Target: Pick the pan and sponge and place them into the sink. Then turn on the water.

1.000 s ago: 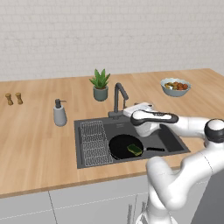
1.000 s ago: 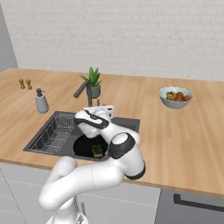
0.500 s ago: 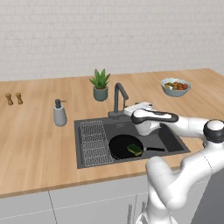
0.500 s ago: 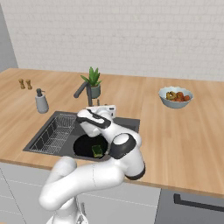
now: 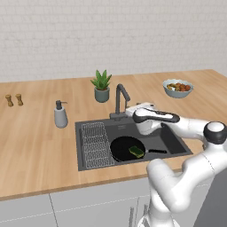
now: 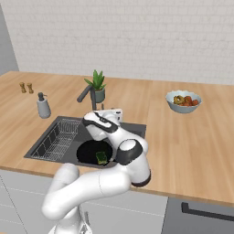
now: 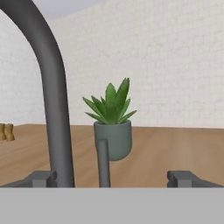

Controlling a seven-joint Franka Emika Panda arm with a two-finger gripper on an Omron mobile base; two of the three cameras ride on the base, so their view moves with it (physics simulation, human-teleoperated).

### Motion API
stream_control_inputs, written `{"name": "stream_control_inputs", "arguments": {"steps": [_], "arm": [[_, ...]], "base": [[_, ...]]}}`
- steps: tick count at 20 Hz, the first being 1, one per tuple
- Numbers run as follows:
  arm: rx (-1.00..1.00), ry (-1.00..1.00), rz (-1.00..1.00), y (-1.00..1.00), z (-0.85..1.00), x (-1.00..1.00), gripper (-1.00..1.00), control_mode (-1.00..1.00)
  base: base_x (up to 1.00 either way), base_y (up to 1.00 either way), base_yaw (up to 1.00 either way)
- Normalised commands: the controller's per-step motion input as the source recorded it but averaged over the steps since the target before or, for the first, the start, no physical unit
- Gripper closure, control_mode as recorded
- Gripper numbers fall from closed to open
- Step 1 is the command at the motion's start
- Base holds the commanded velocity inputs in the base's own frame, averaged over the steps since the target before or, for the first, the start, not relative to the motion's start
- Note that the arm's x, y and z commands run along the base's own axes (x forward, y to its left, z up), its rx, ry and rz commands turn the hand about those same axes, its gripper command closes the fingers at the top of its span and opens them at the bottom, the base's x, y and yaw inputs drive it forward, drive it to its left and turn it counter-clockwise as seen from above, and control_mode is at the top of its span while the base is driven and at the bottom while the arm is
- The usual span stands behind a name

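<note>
Now pincer held wide apart just before the faucet, lever seen between its tips, pan and sponge lying in the sink, below the pincer.

The pan is lying in the sink beside the rack, the sponge sitting on it. The arm's hand is hovering at the faucet, behind the sink.
</note>
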Motion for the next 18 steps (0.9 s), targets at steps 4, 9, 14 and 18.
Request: {"name": "stream_control_inputs", "arguments": {"steps": [4, 9, 14, 18], "arm": [[0.0, 0.0, 0.0, 0.0, 0.0, 0.12, -1.0, -1.0], [0.0, 0.0, 0.0, 0.0, -0.01, 0.0, -1.0, -1.0], [0.0, 0.0, 0.0, 0.02, -0.03, 0.0, -1.0, -1.0], [0.0, 0.0, 0.0, 0.05, -0.02, 0.02, -1.0, -1.0]], "base": [[0.0, 0.0, 0.0], [0.0, 0.0, 0.0], [0.0, 0.0, 0.0], [0.0, 0.0, 0.0]]}}
